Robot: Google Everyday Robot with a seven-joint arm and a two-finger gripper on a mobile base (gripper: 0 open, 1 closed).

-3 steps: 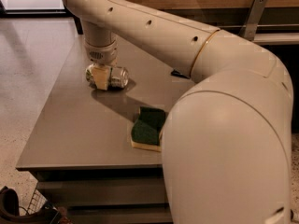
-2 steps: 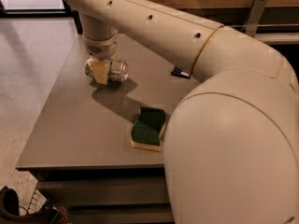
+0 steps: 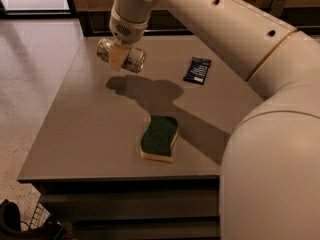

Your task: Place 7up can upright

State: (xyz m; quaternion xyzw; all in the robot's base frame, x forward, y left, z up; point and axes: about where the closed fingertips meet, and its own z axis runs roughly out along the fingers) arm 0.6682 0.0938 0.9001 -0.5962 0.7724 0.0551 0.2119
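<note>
sponge (image 3: 160, 136) is lying near the worktop (image 3: 80, 129) front edge, clear of the work | dark packet (image 3: 197, 70) is lying toward the far edge | gripper (image 3: 121, 58) is hovering over the far-left corner, fingers (image 3: 118, 60) clasping the 7up can (image 3: 136, 60) sideways, airborne, probably awaiting uprighting

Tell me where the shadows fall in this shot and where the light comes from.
Camera view: the gripper, shut on the sideways can, and the arm throw a dark shadow on the table, stretching from under the can past the sponge; the floor at upper left is bright with daylight, so the light probably comes from above and the far side.
</note>
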